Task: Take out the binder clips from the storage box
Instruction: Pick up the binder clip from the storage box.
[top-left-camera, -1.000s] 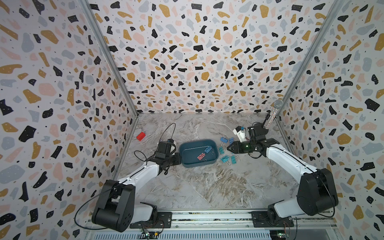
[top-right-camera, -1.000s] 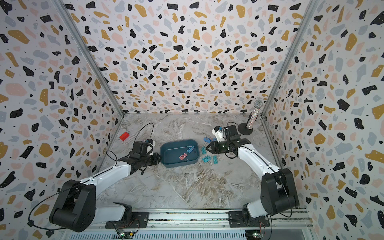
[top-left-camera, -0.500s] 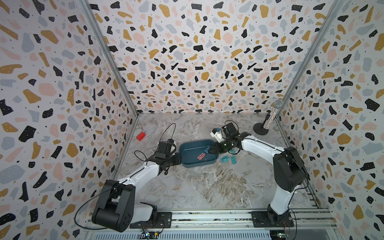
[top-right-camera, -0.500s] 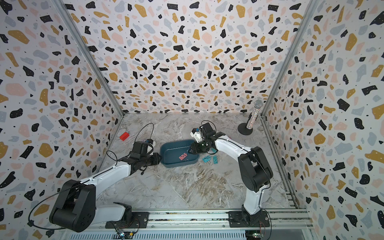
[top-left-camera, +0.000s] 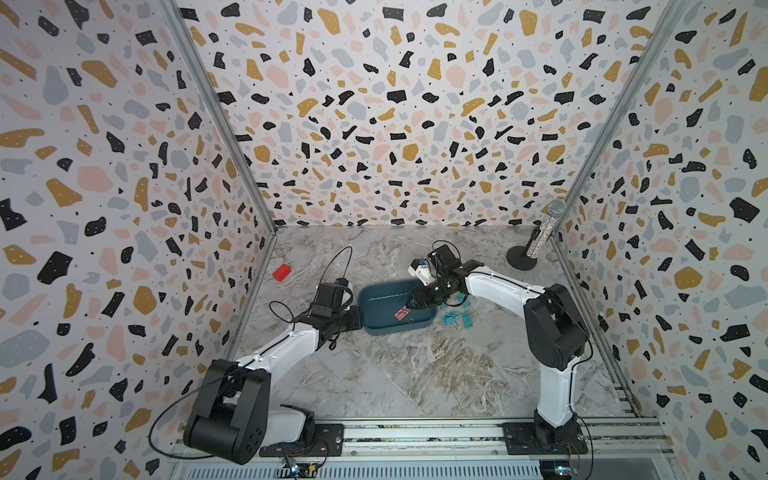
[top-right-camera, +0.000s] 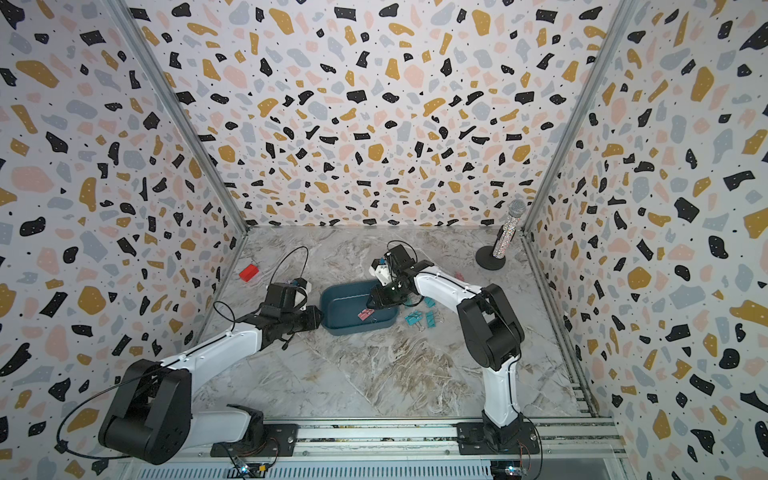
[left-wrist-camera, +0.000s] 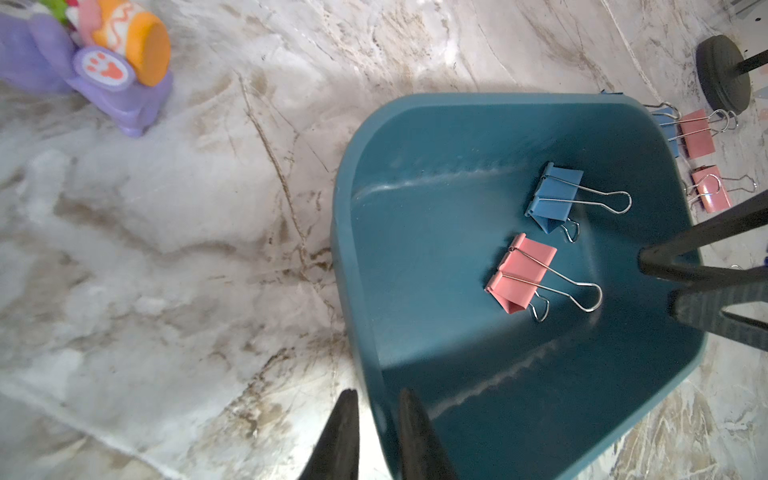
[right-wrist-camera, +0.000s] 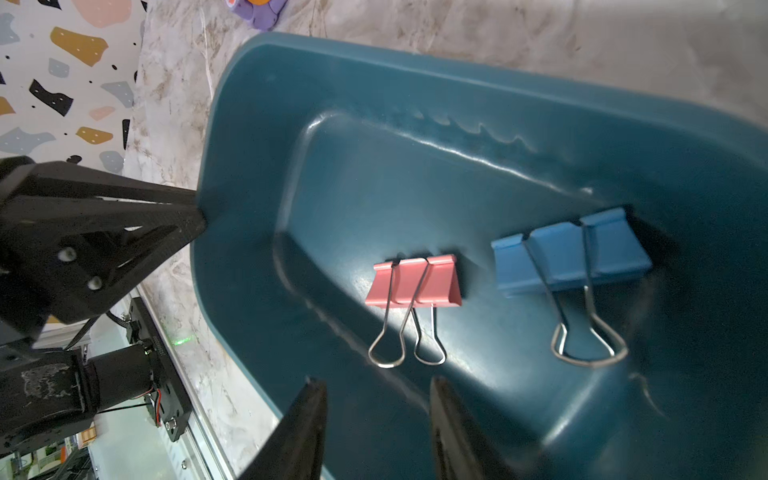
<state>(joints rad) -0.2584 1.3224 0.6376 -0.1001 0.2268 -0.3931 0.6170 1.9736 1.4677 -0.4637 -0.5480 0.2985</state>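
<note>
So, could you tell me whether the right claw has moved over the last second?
Yes. The right claw has swung to its left, from beside the dark teal plastic storage box to above its interior.

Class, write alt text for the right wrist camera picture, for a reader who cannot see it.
Inside the dark teal storage box lie a pink binder clip and a blue binder clip. The right gripper, jaws open and empty, hangs over the pink binder clip, while the left gripper pinches the box's end wall.
</note>
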